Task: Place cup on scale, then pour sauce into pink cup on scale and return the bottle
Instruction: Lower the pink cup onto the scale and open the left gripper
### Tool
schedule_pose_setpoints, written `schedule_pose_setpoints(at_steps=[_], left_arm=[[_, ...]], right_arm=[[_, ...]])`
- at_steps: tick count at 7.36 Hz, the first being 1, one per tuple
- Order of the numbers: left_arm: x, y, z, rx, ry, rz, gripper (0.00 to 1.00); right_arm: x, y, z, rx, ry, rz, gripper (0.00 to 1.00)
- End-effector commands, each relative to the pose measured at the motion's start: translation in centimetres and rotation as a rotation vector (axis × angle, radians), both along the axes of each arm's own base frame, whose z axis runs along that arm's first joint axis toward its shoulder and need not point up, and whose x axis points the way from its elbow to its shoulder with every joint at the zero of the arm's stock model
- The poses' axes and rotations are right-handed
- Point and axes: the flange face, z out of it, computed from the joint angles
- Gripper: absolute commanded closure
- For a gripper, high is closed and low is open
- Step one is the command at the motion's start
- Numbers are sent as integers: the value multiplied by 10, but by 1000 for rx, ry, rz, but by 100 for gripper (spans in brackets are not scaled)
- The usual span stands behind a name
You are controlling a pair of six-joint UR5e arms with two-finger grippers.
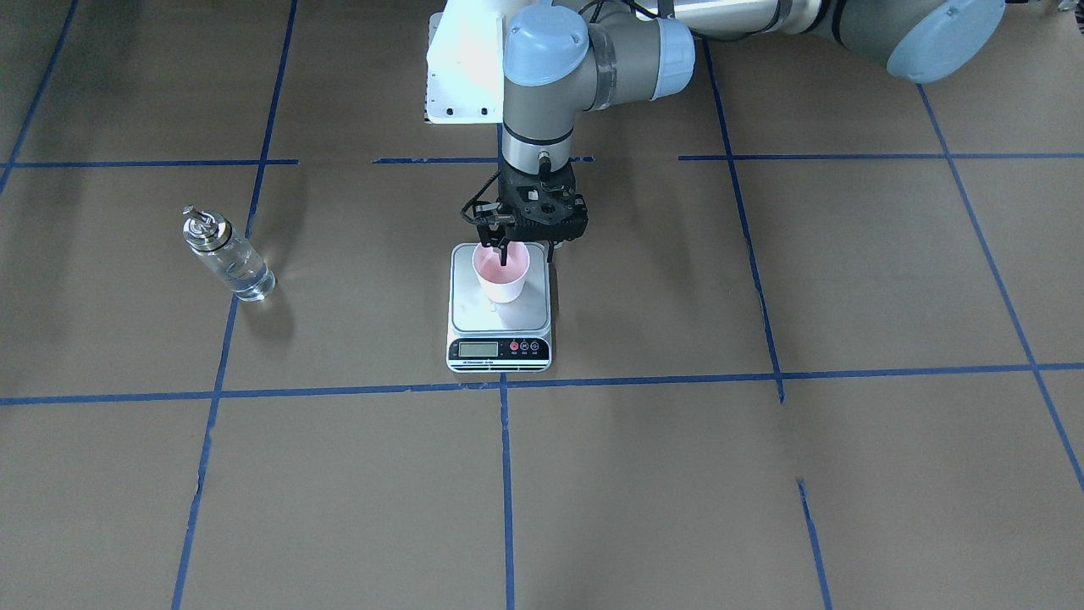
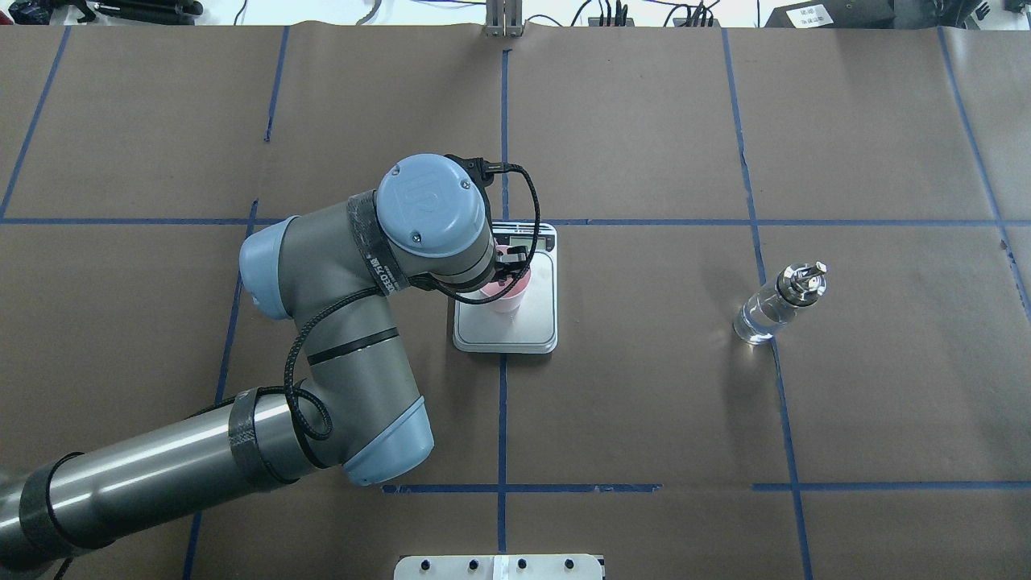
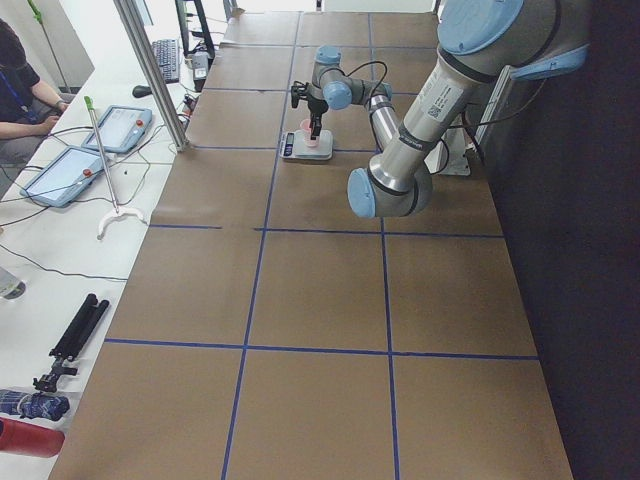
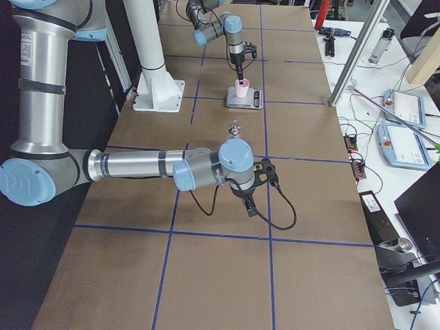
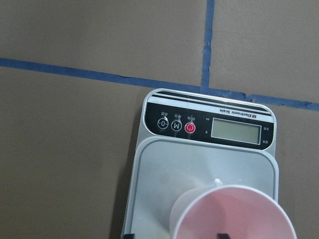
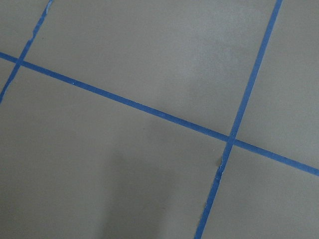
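Observation:
The pink cup stands upright on the scale, towards the plate's back half. My left gripper hangs straight down over it and is open: one finger dips inside the cup, the other stands outside its wall. In the left wrist view the cup fills the bottom edge above the scale. The bottle with clear sauce stands alone on the table, far from both grippers. My right gripper hovers well above bare table; I cannot tell its state.
Blue tape lines grid the brown table cover. A white mount plate sits at the robot's edge. Beyond the far side is a white bench with tablets and a seated person.

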Motion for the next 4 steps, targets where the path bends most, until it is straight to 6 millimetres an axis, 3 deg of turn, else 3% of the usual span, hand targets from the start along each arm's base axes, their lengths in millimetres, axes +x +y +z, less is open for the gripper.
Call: schedule_pose_setpoints(at_steps=[1,2,3,4], left_arm=[[-45,15,-9,90,-2,58,0],[-91,23,-2,156,-8,125,0],[-147,28,19,231,-14,162,0],[-189,25,40,313,-52,191,0]], right_arm=[[0,1,-14,27,-1,2,0],[0,3,-32,12,-15,42,0],[-1,8,-66,-28,-54,126,0],[-3,19,-94,-52,-98,179,0]])
